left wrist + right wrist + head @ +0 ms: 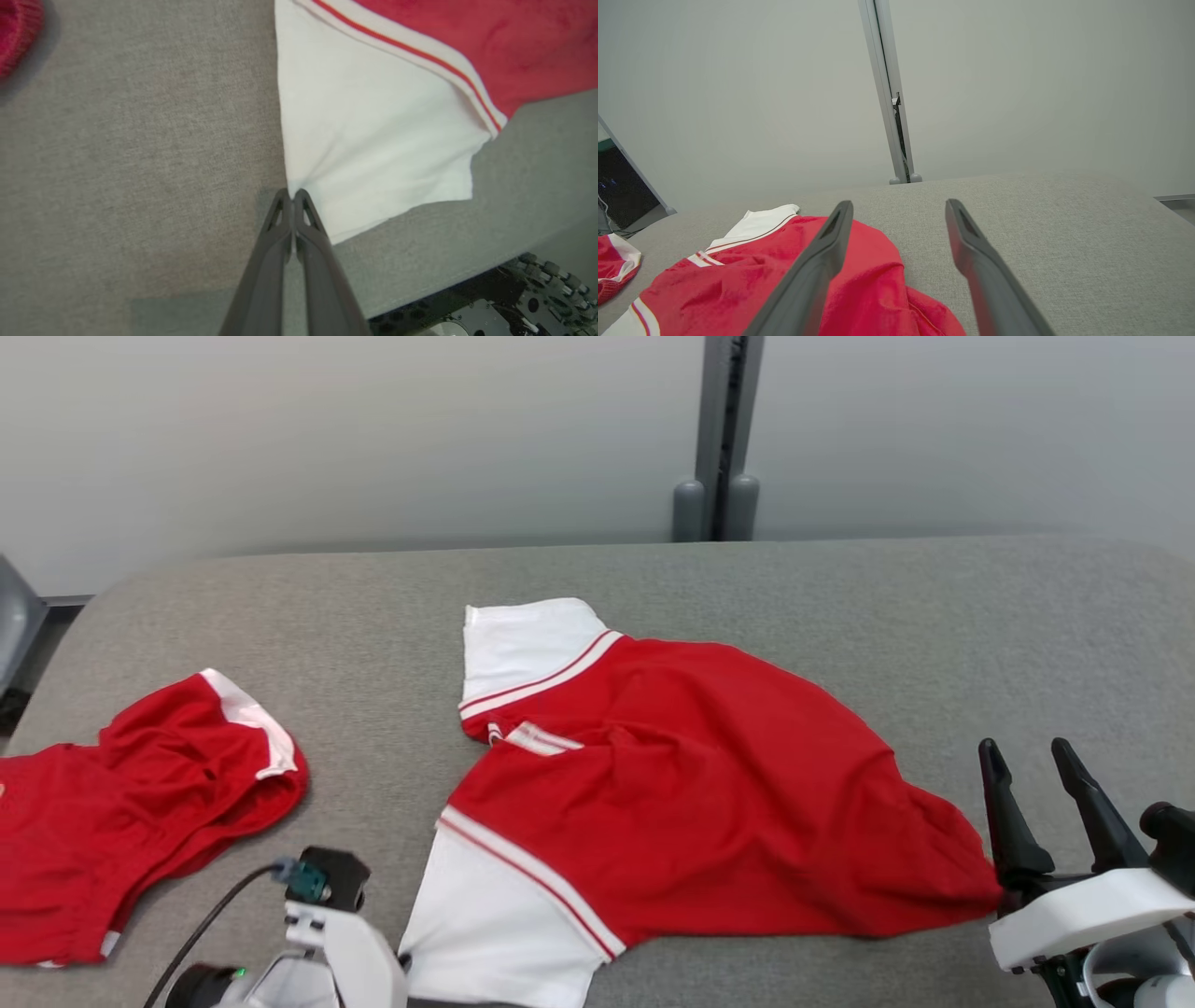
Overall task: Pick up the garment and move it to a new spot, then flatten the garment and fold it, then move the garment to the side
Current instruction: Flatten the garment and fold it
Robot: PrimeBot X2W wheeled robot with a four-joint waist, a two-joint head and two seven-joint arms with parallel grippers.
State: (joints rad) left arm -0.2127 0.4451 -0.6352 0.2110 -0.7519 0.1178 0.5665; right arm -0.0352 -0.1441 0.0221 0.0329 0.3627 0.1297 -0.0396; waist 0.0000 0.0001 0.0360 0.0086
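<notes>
Left pincer [293, 193] is pinching the garment's [691, 775] sleeve [373, 130]; right pincer [899, 205] is hanging open, empty; folding is waiting.

You see the garment [691, 784] is red with white sleeves, each joined by a white band carrying a thin red stripe. Left of the garment, the second garment [112, 821] is red with a white band. Under the garment, the table [840, 597] is flecked grey.
</notes>
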